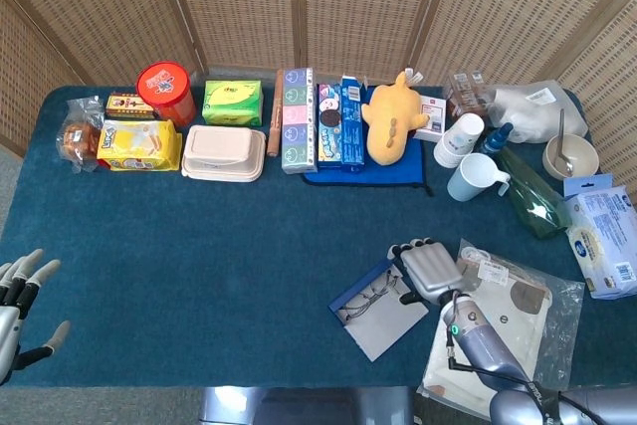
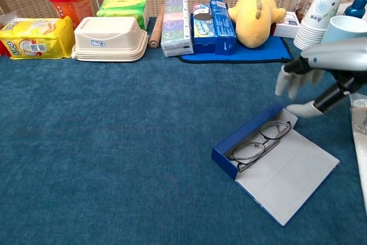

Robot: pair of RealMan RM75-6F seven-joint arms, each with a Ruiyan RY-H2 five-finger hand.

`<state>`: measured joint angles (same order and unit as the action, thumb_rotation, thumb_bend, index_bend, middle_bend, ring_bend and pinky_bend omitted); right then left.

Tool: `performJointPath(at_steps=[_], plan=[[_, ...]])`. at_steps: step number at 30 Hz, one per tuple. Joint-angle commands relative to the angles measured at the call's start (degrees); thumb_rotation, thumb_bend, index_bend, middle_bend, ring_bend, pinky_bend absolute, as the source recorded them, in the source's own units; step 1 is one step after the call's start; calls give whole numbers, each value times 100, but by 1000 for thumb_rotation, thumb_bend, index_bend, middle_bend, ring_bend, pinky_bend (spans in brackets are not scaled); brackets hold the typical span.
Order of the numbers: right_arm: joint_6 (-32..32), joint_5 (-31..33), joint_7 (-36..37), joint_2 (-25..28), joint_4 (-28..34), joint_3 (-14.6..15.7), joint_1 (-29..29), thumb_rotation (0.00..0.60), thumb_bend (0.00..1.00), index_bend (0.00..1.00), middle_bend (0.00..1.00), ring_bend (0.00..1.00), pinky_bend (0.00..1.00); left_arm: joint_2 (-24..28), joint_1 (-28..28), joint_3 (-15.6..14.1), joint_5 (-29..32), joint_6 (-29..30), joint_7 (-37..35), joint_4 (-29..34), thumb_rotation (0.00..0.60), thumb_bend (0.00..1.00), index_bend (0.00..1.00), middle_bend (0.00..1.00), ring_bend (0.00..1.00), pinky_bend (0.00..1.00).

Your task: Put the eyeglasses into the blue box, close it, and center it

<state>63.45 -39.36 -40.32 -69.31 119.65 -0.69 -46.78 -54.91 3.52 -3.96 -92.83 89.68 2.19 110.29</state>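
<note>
The blue box [image 1: 350,296] [image 2: 243,141] lies open right of the table's middle, its grey lid flap [image 2: 289,175] flat on the cloth toward me. The eyeglasses [image 1: 370,295] [image 2: 261,141] rest folded inside, along the blue wall. My right hand [image 1: 428,268] [image 2: 312,78] hangs at the box's far right corner, fingers pointing down and thumb out, holding nothing. Whether it touches the box I cannot tell. My left hand [image 1: 20,311] sits off the table's near left corner, fingers spread and empty; the chest view does not show it.
A back row holds a red tin [image 1: 165,91], yellow packet [image 1: 139,144], cream lunchbox [image 1: 224,152], cartons [image 1: 298,120] and a yellow plush [image 1: 390,116]. Paper cups [image 2: 320,16] and a mug [image 2: 344,30] stand behind the right hand. A plastic bag [image 1: 518,316] lies to its right.
</note>
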Motion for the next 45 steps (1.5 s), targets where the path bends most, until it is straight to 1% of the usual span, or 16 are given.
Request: performJointPath(at_steps=[1,4,8,16,19,24,30,34,45], plan=[[-86,3,-38,33,61,-77,-106,293,362,261,332,238,259,-8,8,-3,-4,9,-4,-5,600,282,109,29,0,0],[-214,58,-60,12,64,-104,-198,294,362,261,332,238,258,-15,16,-8,-9,18,-6,-7,600,282,109,28,0,0],[-643,369,-183,-160,-129,-94,-499,292,363,262,332,238,255,4,50,-21,-28,70,-12,-10,600,282,109,29,0,0],[-842,791,-299,-402,-482,-64,-815,293,361,262,331,238,252,28,89,-45,-51,116,-34,-16,600,282,108,29,0,0],[-729,1072,-544,-466,-587,60,-962,294,362,261,331,243,248,22,104,-50,-63,138,-59,-32,600,282,109,29,0,0],[-371,1318,-715,-466,-451,208,-1002,282,356,261,331,284,247,13,90,-42,-79,124,-87,-60,600,282,109,29,0,0],[-52,1205,-774,-388,-258,331,-937,277,357,262,331,288,247,-1,55,-19,-109,102,-104,-69,600,282,108,28,0,0],[142,1155,-877,-302,-19,355,-946,276,357,262,331,294,247,-13,37,-9,-113,86,-115,-71,600,282,108,28,0,0],[146,938,-715,-256,-77,336,-865,276,356,265,331,279,247,-14,71,-33,-118,122,-149,-101,600,281,108,28,0,0]])
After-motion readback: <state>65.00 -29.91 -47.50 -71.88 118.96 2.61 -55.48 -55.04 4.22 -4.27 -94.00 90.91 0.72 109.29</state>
